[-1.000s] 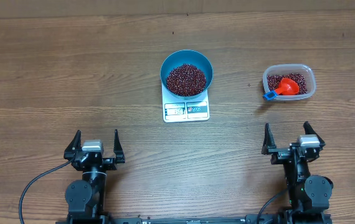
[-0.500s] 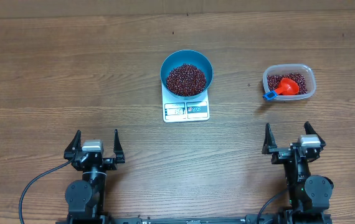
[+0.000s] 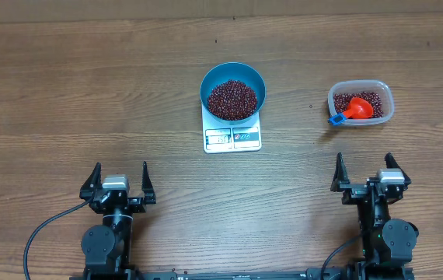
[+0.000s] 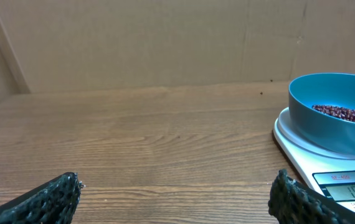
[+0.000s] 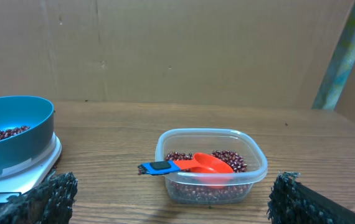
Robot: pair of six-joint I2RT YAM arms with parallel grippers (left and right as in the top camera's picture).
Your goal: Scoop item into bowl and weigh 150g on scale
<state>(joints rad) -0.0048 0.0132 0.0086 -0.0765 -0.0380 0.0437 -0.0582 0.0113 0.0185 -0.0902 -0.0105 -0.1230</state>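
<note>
A light-blue bowl (image 3: 233,91) heaped with dark red beans (image 3: 232,99) sits on the white scale (image 3: 232,138)

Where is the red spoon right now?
In the overhead view the red scoop lies on the beans inside the clear tub, on the robot's right, right of the blue bowl on the scale.

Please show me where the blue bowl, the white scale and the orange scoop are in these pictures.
blue bowl (image 3: 204,87): overhead view, left side of its rim.
white scale (image 3: 232,139): overhead view, front strip with display and buttons.
orange scoop (image 5: 208,163): right wrist view, its orange cup.
</note>
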